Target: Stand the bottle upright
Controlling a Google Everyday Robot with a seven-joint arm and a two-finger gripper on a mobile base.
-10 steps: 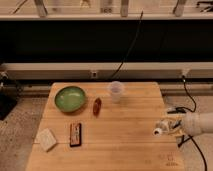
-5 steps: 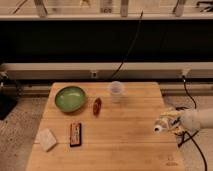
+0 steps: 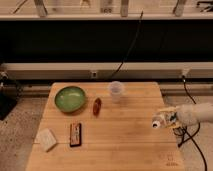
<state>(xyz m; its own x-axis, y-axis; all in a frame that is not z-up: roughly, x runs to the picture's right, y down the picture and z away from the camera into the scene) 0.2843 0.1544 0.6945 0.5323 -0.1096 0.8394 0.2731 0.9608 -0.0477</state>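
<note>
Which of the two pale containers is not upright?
The bottle, tipped sideways at the gripper by the table's right edge; the cup stands upright near the far edge.

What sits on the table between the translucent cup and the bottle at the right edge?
Nothing. In the camera view, only bare wooden tabletop separates the cup from the bottle, which the gripper holds tilted at the table's right edge.

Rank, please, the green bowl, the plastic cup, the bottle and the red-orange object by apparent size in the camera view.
1. green bowl
2. plastic cup
3. bottle, held in the gripper at the table's right edge, and red-orange object: too alike to rank, as the bottle is partly hidden.
</note>
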